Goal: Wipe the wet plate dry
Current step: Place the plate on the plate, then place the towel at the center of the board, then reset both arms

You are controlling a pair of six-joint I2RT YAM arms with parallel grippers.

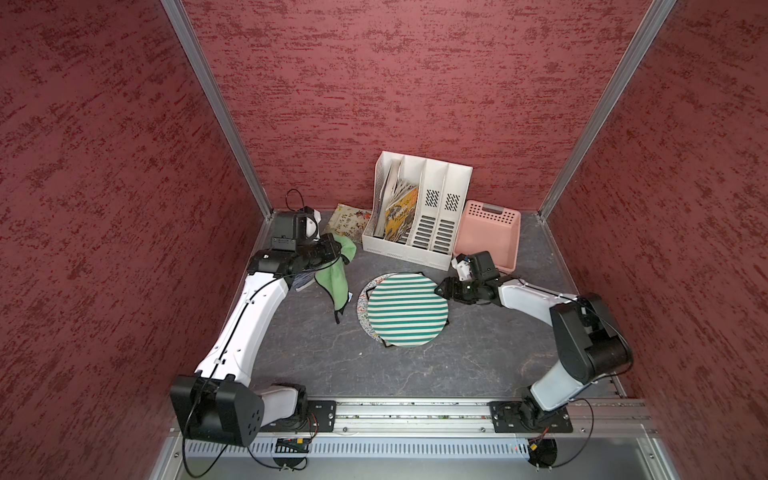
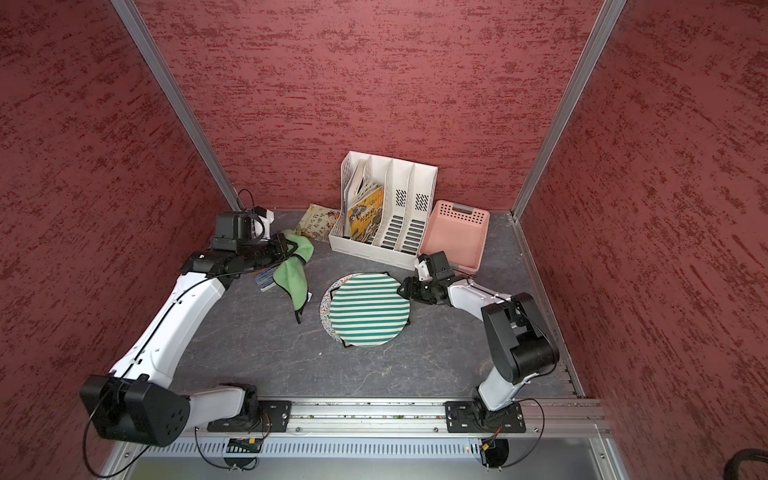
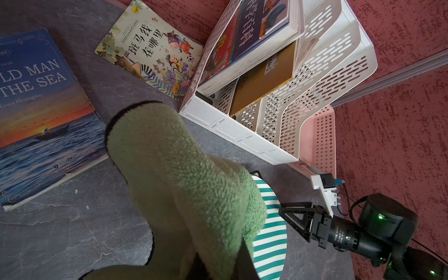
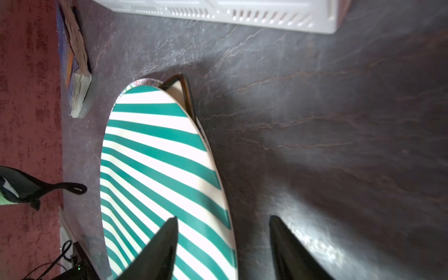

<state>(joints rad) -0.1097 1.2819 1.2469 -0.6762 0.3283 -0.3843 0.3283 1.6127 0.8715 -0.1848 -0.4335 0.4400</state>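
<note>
Lying flat near the middle of the dark table (image 1: pixel 316 357), the striped plate (image 1: pixel 407 309) is round and cream, with teal-green bands running straight across its face. It looks smooth and glossy, but I cannot tell whether any water sits on it. It rests on top of a speckled plate (image 1: pixel 362 305), whose rim peeks out on the robot's left side, and dark corners of something else show beneath. The right gripper (image 4: pixel 223 218) has its fingers spread wide, one over the stripes and one over the table, with the plate's rim between them, gripping nothing. The left gripper (image 1: pixel 336 249) is clenched on a green cloth (image 1: pixel 334 278) that hangs beside the plate, on its left.
</note>
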